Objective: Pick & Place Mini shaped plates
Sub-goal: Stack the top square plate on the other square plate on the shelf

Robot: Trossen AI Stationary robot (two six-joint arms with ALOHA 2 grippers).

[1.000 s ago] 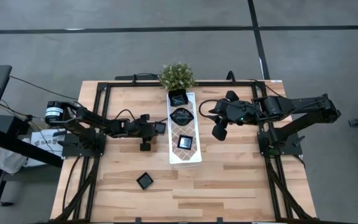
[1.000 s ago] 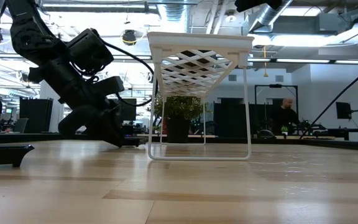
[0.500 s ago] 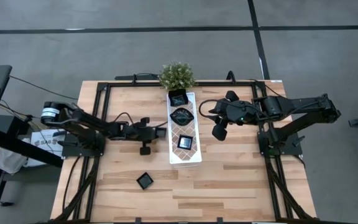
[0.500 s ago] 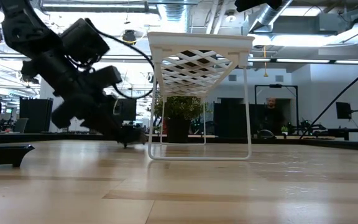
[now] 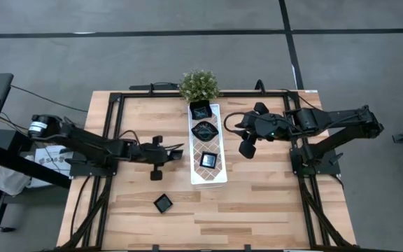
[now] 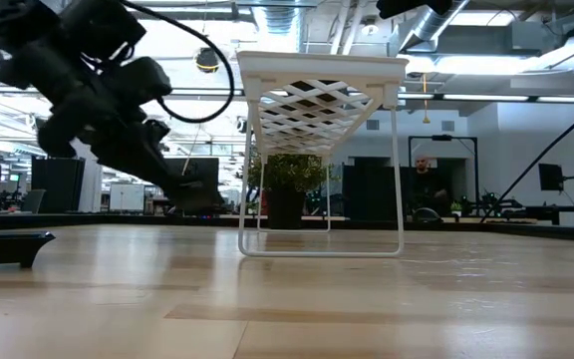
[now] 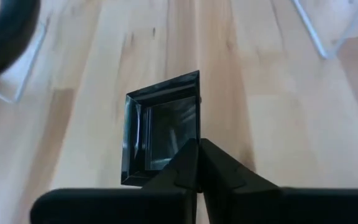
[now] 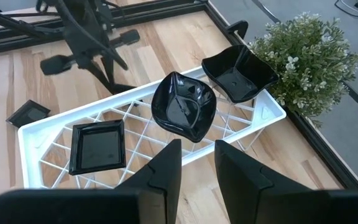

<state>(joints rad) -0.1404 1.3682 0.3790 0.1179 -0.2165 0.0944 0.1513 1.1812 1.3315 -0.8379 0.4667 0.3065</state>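
My left gripper (image 5: 174, 150) (image 7: 199, 152) is shut on a small square black plate (image 7: 163, 127), left of the long white lattice tray (image 5: 196, 175). The tray stands on thin legs and carries a wavy-edged plate (image 5: 200, 110), a leaf-like plate (image 5: 206, 131) and a square plate (image 5: 208, 160). Another square plate (image 5: 163, 203) lies flat on the table near the front edge. My right gripper (image 5: 247, 145) (image 8: 197, 163) hangs open to the right of the tray, above the table, holding nothing. My left gripper pinches the square plate's rim (image 7: 190, 144) between its two fingertips, at the plate's edge nearest the wrist. The fingers slant down from the table's left. The plate sticks out beyond the fingertips, its hollow side up, lifted clear of the table.
A small potted plant (image 5: 199, 85) stands at the tray's far end. Black frame rails (image 5: 114, 119) run along the table's left, right and far sides. Bare wood lies in front of the tray. People show in the room behind the table.
My left gripper has risen from the table and swung toward the near edge, drawing back a little from the tray. The square plate has gone with it and now hangs clear of the table.
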